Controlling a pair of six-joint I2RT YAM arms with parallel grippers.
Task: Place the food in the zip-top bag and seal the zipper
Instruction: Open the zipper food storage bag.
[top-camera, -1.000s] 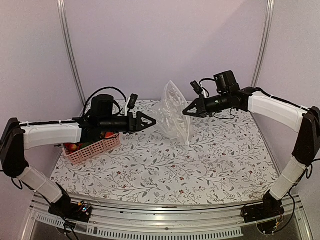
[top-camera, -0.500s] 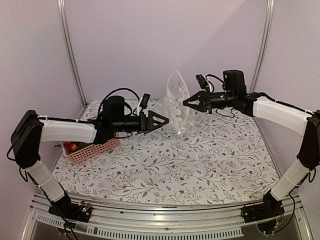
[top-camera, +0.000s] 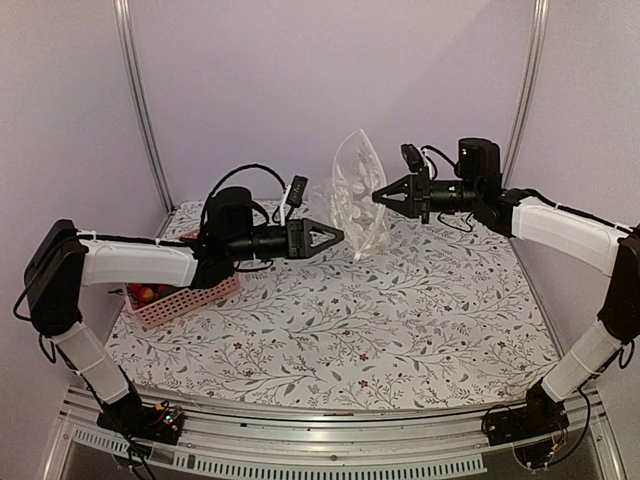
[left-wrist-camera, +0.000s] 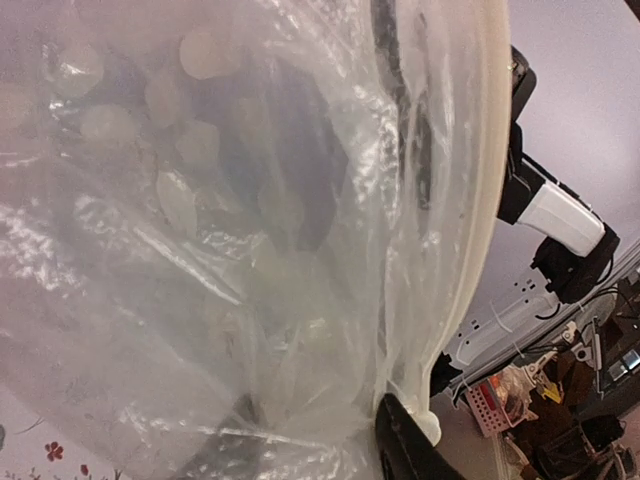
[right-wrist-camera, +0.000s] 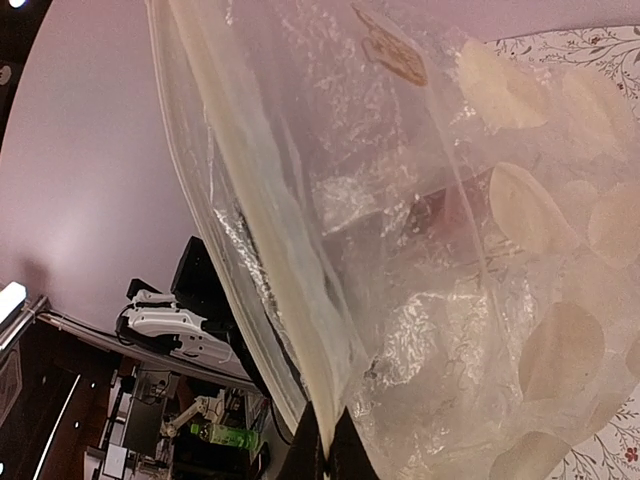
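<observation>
1. Food (top-camera: 146, 293) sits in the pink basket (top-camera: 190, 297), tucked under the left arm and well behind the left gripper (top-camera: 338, 236). No piece shows inside the bag, so by my read loading has not begun.
2. Left gripper reaches out level, its tip just short of the bag's lower side, and crinkly plastic fills its wrist view. I cannot tell whether its jaws are apart or closed. My guess is that it's lined up to catch the free lip and spread the mouth.
3. Zip-top bag (top-camera: 358, 200) stands tall between the two grippers, just ahead of each. Its bottom corner hangs well above the table (top-camera: 400, 320).
4. Right gripper (top-camera: 380, 197) is clamped on the bag's edge, pinching right at the pale zipper (right-wrist-camera: 262, 190), which runs away from its fingertips. That grip likely keeps the bag upright and the mouth reachable.
</observation>
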